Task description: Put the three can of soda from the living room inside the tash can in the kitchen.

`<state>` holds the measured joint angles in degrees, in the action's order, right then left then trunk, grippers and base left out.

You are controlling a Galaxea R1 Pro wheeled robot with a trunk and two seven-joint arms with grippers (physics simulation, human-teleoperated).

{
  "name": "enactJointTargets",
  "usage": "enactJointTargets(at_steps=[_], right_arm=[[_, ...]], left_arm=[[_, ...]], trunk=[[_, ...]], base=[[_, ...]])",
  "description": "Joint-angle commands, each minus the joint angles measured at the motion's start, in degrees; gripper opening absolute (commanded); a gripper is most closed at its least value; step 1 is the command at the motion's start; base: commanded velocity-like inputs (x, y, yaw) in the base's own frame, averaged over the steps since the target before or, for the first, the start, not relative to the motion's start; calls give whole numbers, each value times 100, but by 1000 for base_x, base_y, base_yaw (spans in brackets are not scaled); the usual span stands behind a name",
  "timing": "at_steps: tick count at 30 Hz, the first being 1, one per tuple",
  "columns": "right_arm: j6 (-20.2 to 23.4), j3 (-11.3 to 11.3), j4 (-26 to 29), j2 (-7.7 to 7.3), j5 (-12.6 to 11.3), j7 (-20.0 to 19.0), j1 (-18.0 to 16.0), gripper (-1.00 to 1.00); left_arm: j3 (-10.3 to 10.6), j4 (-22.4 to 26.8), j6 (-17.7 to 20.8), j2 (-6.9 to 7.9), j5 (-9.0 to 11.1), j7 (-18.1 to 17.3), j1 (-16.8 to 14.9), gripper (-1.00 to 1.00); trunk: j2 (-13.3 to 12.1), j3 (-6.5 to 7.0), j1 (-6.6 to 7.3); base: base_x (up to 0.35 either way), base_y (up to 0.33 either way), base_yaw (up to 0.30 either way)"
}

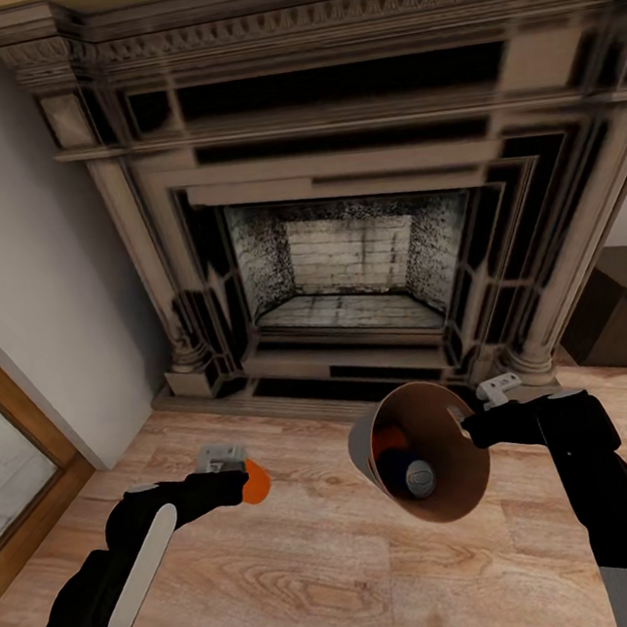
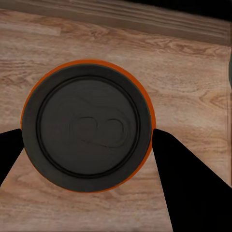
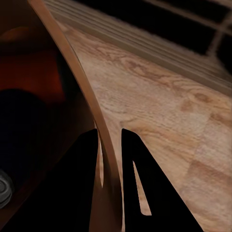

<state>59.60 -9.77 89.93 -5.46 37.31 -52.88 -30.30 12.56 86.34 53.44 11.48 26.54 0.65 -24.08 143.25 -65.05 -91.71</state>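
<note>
My left gripper [image 1: 243,477] is shut on a bright orange can of soda [image 1: 256,480], held above the wooden floor; in the left wrist view the can's dark lid [image 2: 87,126] faces the camera between the two black fingers [image 2: 186,179]. My right gripper [image 1: 469,422] is shut on the rim of the tash can [image 1: 436,436], which hangs tilted with its brown inside facing me. Inside it lie an orange can [image 1: 390,438] and a dark blue can [image 1: 417,475]. In the right wrist view the bin's wall [image 3: 104,145] runs between the fingers.
A large carved fireplace [image 1: 345,251] stands straight ahead, its hearth step [image 1: 339,359] at floor level. A white wall [image 1: 24,271] and a wood-framed panel [image 1: 17,458] lie to the left. A dark low piece of furniture [image 1: 626,304] sits at the right. Wooden floor [image 1: 315,568] stretches below.
</note>
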Motion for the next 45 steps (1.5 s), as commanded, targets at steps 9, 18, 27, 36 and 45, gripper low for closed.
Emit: enactJointTargets(at_steps=[9,18,27,36,45], right_arm=[[40,31,-25,9,-93,-14,-2,-100],[40,61,-939,47,75,112,-18,-100],[40,344,-1310,81,273,161,-67,-100],[40,514,-1336,307,356,189,-96,-100],[40,602,-1337,514,602,197,-98,-100]], left_arm=[[-668,442,622,3,49,-750,0,-100],[-1056,478,656,63,79,-3248,-3,-100],[-1021,474,656,9,90,-5125,-100,-100],[-886,472,656,-242,185,-5610,-136,-100],[-364,474,656,-582,200,-5622,-253,-100]], trunk=[[0,1,0],[0,1,0],[0,1,0],[0,1,0],[0,1,0]], base=[[0,0,0],[0,0,0],[0,0,0],[0,0,0],[0,0,0]])
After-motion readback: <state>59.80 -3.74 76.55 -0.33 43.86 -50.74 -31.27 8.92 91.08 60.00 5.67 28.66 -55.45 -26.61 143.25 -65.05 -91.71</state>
